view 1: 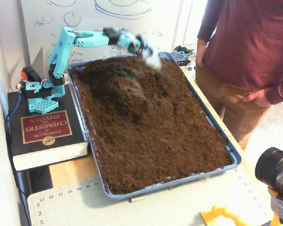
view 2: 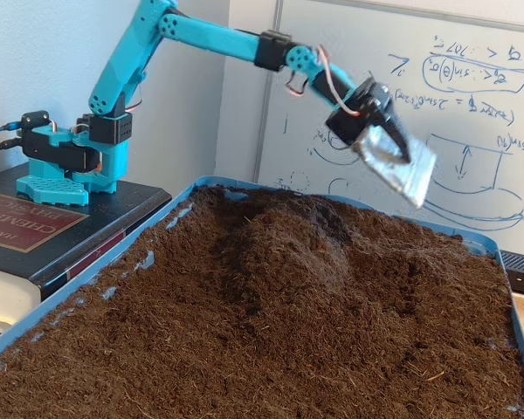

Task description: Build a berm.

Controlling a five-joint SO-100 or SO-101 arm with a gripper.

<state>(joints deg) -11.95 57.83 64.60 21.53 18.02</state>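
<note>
The berm point(view 1: 127, 89) is a rounded hump of dark brown soil in the far left part of the blue tray point(view 1: 236, 158). In both fixed views it rises above the flatter soil around it, and its crest shows clearly as the berm point(view 2: 279, 249) in the low view. My turquoise arm reaches out level above the tray's far edge. Its gripper point(view 1: 150, 54) ends in a silvery scoop-like blade and is blurred. The gripper point(view 2: 400, 164) hangs in the air above and beyond the hump, touching no soil. How the jaws stand does not show.
The arm's base point(view 1: 40, 92) stands on a thick black book point(view 1: 45, 134) left of the tray. A person point(view 1: 247, 52) stands at the tray's right side. A whiteboard point(view 2: 437, 105) is behind. A cutting mat point(view 1: 146, 205) and a black camera point(view 1: 276, 172) lie in front.
</note>
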